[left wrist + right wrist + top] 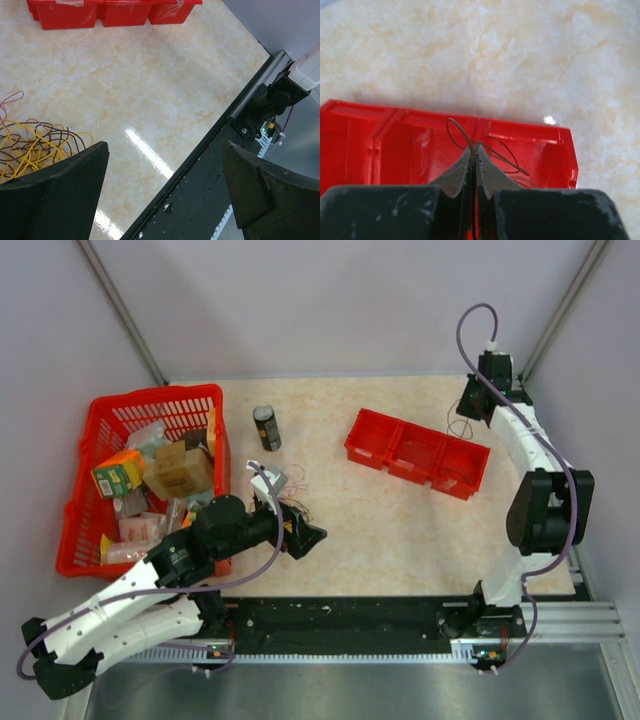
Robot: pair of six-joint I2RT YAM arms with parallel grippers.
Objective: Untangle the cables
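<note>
A tangle of thin yellow and dark brown cables lies on the table, just left of my left gripper's left finger. In the top view the tangle sits beside the left gripper. The left gripper is open and empty, over the table top. My right gripper is shut on a single dark brown cable, whose loops stick out past the fingertips above the red bin. In the top view this gripper is at the back right, with the cable dangling below it.
A red three-compartment bin stands right of centre. A red basket full of packaged goods is at the left. A dark can stands at the back. The black base rail runs along the front edge.
</note>
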